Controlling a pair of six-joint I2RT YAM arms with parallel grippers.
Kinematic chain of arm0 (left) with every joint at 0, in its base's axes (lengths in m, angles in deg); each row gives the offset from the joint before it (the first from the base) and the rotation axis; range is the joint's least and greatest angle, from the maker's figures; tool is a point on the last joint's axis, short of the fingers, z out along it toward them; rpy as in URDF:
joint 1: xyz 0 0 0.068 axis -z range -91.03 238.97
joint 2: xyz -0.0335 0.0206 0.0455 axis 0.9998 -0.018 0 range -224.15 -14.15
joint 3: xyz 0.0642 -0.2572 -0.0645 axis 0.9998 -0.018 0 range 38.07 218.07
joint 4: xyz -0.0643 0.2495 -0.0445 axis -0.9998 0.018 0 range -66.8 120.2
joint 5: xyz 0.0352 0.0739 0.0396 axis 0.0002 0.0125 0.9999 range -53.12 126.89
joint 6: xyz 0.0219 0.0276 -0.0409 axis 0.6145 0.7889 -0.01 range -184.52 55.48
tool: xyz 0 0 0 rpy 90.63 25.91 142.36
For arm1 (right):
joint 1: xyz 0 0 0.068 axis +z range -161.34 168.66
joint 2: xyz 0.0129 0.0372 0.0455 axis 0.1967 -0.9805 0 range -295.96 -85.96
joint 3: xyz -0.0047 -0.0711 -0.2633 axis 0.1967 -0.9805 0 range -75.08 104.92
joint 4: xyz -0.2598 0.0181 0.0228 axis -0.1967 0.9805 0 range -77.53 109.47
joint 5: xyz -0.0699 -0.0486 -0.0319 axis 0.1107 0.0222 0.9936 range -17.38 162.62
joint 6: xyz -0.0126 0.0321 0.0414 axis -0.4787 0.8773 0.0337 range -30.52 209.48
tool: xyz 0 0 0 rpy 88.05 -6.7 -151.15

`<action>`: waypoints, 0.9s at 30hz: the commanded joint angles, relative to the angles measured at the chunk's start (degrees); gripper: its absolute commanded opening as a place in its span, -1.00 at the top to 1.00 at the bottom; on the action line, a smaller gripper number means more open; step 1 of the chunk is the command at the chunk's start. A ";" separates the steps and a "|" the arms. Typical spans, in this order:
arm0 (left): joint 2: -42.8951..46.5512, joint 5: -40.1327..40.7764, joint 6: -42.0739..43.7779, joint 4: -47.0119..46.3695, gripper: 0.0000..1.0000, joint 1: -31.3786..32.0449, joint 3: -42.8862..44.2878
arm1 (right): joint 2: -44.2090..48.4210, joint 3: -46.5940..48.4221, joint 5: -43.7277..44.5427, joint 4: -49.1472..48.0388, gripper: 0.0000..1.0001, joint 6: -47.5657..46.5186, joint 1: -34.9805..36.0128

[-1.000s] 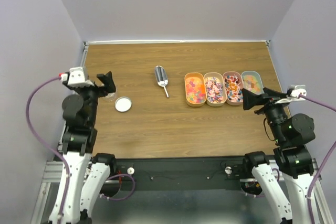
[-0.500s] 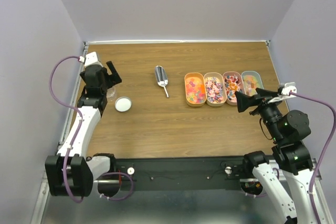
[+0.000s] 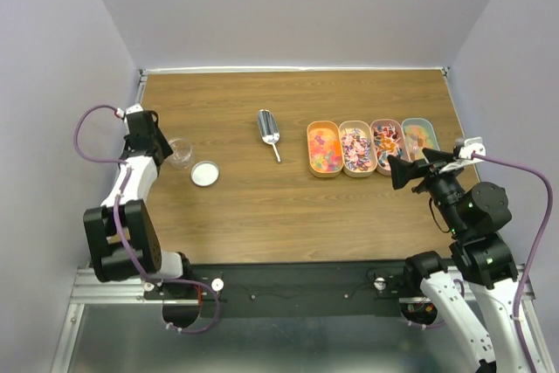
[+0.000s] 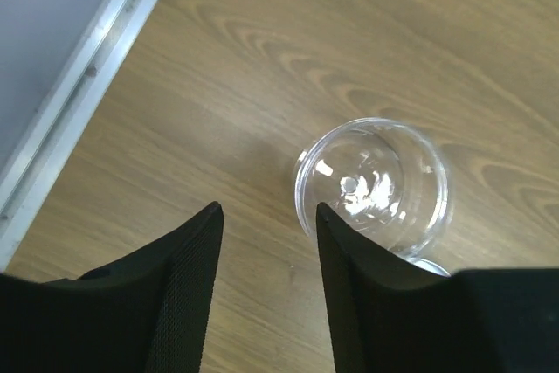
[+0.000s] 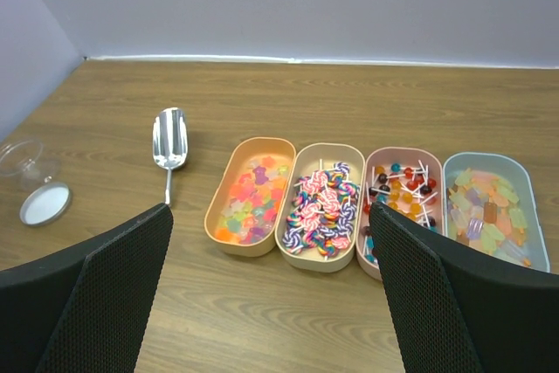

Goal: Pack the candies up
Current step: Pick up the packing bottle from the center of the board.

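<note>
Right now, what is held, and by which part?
Nothing is held. The left gripper is open at the clear cup; the right gripper is open, empty.

Lab test cell, bare grey walls [image 3: 306,6], aluminium-framed wooden table [image 3: 262,207]

The table [image 3: 262,207] is brown wood with wavy grain and a soft shine. The little cup [image 4: 374,185] on the left is clear, shiny plastic, and the scoop [image 5: 169,140] is bright, smooth metal. The trays [image 5: 244,248] look like smooth plastic, and the black fingers [image 5: 105,294] have rough, dotted skin.
</note>
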 commanded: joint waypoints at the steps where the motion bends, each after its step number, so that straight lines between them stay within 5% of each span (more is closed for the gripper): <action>1: -4.88 -2.24 2.89 3.22 0.04 -0.54 1.52 | 0.21 -0.73 1.67 1.15 -1.00 -1.35 0.51; 18: -2.69 -6.54 2.37 3.13 0.01 -0.62 7.06 | -1.72 -0.64 1.58 1.15 -1.00 -1.96 0.51; 27: -10.24 -9.00 3.07 3.56 -0.01 0.69 8.73 | -2.78 -0.82 1.58 1.15 -1.00 -1.88 0.51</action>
